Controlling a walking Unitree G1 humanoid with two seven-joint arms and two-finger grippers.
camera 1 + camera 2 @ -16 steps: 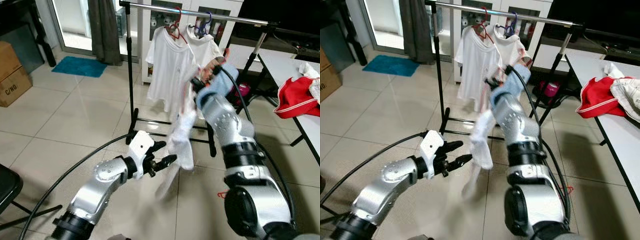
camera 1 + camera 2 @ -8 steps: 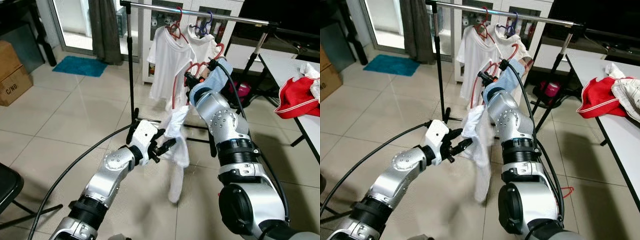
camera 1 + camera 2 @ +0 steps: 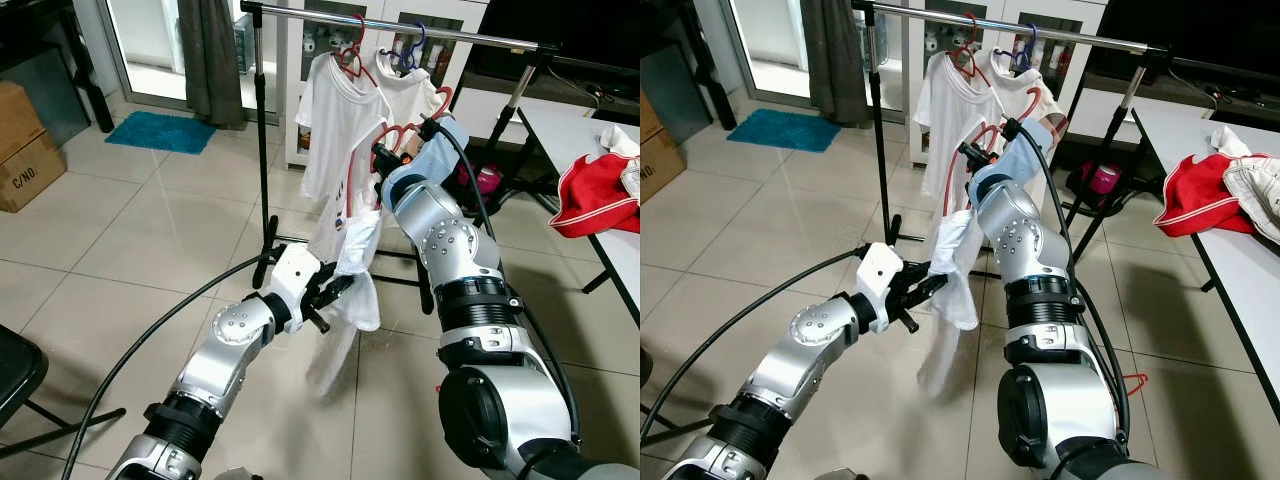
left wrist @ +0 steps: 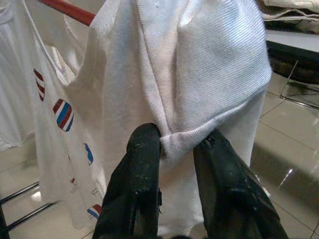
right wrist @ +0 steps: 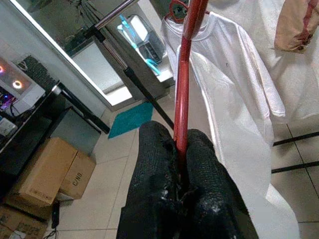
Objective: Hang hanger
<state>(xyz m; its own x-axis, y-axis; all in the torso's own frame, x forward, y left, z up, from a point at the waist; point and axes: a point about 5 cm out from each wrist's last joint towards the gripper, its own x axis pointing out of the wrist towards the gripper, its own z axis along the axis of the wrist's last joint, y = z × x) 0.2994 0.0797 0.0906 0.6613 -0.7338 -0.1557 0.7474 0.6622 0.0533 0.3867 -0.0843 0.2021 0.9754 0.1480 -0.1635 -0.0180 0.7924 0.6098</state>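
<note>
The robot is standing in front of a garment rack (image 3: 262, 150), a black frame with a silver top rail running across the room. Two white T-shirts are already hanging from that rail, one on a red hanger (image 3: 348, 62) and one behind it on a blue hanger (image 3: 410, 50).

The right gripper (image 5: 180, 149) is reaching up in front of the rack, below the rail and just in front of the hung shirts. Its two black fingers are pressing together on the thin bar of a red hanger (image 5: 185, 74), with no gap showing on either side of the bar. A white shirt (image 3: 350, 265) with small red and blue striped marks is draping from this hanger and hanging down toward the tiled floor (image 3: 120, 230), in front of the rack's base.

The left gripper (image 4: 179, 144) is sitting lower than the right one, in front of the rack's foot, and is open around the edge of the white shirt's sleeve. Its fingers (image 4: 142, 164) are apart, with the ribbed cloth hanging loose between the tips.

To the right of the rack, a white surface (image 3: 590, 190) is carrying a red garment (image 3: 595, 195). To the left of the rack, a teal mat (image 3: 160, 132) is lying by a glass door, and a cardboard box (image 3: 25, 145) is standing farther left of it.
</note>
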